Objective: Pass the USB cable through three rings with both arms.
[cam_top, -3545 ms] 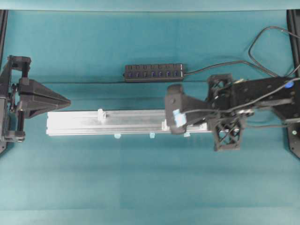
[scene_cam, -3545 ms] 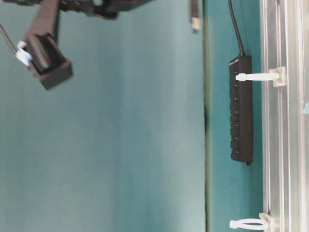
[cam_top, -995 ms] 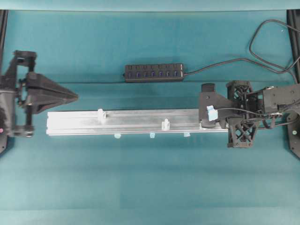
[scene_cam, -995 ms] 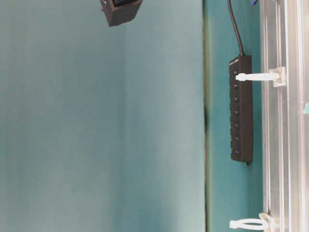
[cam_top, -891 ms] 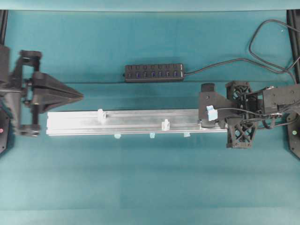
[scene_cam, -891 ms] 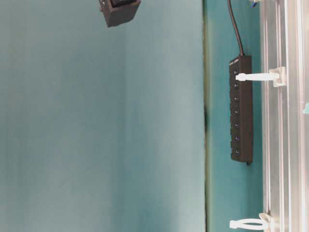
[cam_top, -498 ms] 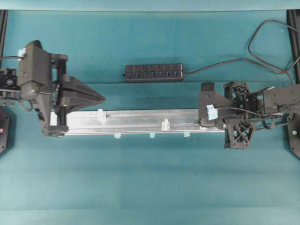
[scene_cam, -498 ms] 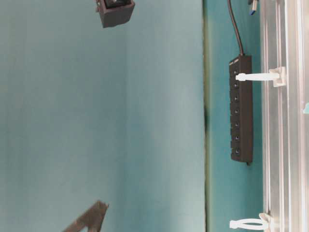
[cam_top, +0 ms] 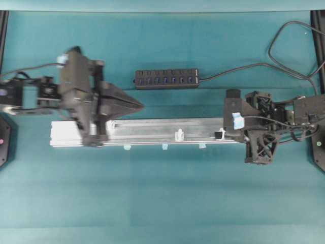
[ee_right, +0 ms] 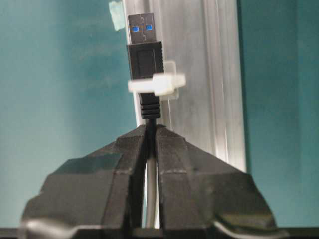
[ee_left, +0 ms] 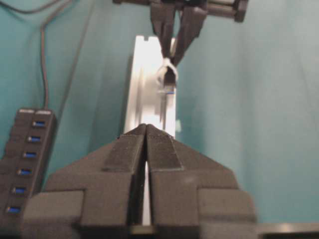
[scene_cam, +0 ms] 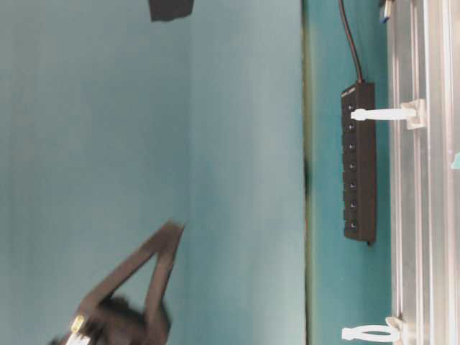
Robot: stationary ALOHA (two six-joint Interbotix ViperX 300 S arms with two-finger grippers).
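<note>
My right gripper (ee_right: 151, 128) is shut on the thin black USB cable (ee_right: 150, 112) just behind its plug (ee_right: 144, 47). The plug pokes through a translucent white ring (ee_right: 157, 84) at the right end of the silver rail (cam_top: 147, 131). The overhead view shows this gripper (cam_top: 225, 133) with the plug (cam_top: 219, 134) at the rail's right end. A second ring (cam_top: 179, 135) stands mid-rail. My left gripper (cam_top: 141, 105) hovers over the rail's left part, pointing right. Its fingertips (ee_left: 146, 127) meet with nothing between them. A further ring (scene_cam: 370, 333) shows in the table-level view.
A black multi-port hub (cam_top: 166, 79) lies behind the rail, its thick cord (cam_top: 244, 71) looping to the back right. Small pale blue tape tabs (cam_top: 164, 147) sit along the rail's front edge. Teal cloth covers the table.
My left arm has swung in from the left edge to above the rail's left part. The right gripper has shifted slightly right, and the plug now shows at the rail's right end.
</note>
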